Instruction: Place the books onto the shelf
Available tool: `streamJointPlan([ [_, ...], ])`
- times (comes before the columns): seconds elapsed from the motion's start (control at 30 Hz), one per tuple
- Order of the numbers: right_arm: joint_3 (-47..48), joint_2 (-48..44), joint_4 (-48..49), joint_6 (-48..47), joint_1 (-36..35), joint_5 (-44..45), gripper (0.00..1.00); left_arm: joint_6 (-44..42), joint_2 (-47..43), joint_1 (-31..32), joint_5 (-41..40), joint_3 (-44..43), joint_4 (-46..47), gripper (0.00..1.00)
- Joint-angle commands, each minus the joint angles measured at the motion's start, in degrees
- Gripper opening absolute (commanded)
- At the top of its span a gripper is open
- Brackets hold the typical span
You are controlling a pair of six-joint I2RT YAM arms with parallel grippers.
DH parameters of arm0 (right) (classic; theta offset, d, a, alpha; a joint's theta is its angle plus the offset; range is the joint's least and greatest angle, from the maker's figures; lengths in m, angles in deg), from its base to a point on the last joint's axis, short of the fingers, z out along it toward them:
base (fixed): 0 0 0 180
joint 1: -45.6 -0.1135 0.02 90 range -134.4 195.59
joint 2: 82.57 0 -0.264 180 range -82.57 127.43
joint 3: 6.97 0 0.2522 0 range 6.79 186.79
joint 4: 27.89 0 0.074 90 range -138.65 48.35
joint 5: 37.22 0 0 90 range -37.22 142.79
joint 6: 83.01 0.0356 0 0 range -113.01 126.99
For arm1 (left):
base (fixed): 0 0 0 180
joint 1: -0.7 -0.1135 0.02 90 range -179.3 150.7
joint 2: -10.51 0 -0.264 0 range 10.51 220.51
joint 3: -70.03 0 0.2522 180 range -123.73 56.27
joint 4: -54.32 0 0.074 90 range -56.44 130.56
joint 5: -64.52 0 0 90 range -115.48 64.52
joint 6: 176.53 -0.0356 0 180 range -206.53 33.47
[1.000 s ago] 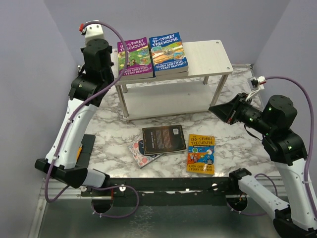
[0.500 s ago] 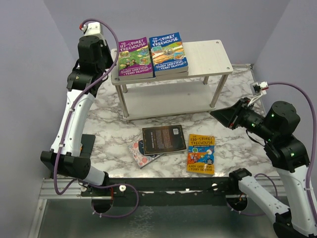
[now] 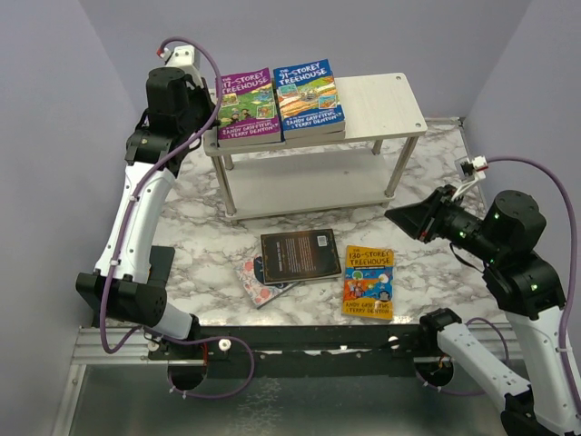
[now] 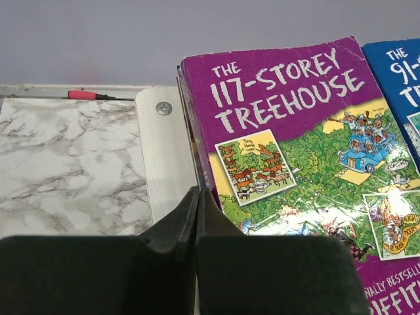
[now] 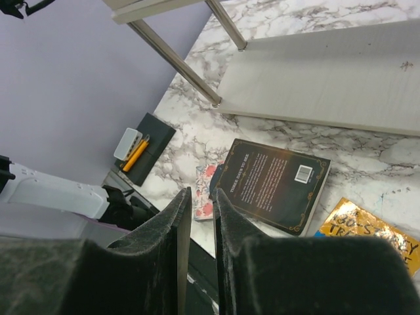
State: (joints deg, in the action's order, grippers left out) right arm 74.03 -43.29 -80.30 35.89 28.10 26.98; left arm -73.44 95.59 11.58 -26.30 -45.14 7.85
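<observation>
Roughly half done, going by the count. The shelf [image 3: 390, 100] stands toward the desk's [image 3: 427, 182] far edge, and its top tier carries the purple book [image 3: 247, 104] at the left end with the blue book [image 3: 309, 95] right beside it. Both look like they sit on something thicker, but what's underneath can't be made out. The right end of the top tier is bare and the lower tier shows nothing on it. Three remain on the desk, near the middle of the near edge: the dark brown book [image 3: 300, 256], the pink floral book [image 3: 257, 283] partly under its left corner, and the orange book [image 3: 369, 283] just beside it on the right, flat and face up. The left hand [image 4: 197, 193] is closed with its tips together and holds nothing. It sits at the purple book's left edge on the top tier, though contact can't be confirmed. The right hand [image 5: 200, 193] has its jaws a narrow gap apart and empty, hovering over the right side of the desk and pointing nearly level, leftward across the desk. Likely next pick is one of those three. The pink one is pinned, so the brown one probably goes first.
</observation>
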Motion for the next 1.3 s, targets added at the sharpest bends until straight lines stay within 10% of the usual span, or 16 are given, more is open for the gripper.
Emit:
streamJointPlan([
  [0.0, -1.46, -0.7, -0.11, 0.28, 0.19, -0.88, 0.23, -0.05, -0.19, -0.14, 5.14, 0.6, 0.36, 0.0],
  [0.7, -3.06, -1.98, -1.95, 0.14, 0.18, 0.32, 0.28, -0.27, 0.68, 1.09, 3.56, -0.98, 0.37, 0.0],
  [1.0, -6.31, -2.26, -6.7, -2.54, 0.19, 5.47, 0.51, 1.17, -5.81, 1.1, -5.24, 3.07, 0.32, 0.5],
  [1.27, -12.36, -3.39, -9.75, -2.59, 0.2, 9.66, 0.67, 2.61, -17.27, 1.11, -1.51, 15.5, 0.99, 0.69],
])
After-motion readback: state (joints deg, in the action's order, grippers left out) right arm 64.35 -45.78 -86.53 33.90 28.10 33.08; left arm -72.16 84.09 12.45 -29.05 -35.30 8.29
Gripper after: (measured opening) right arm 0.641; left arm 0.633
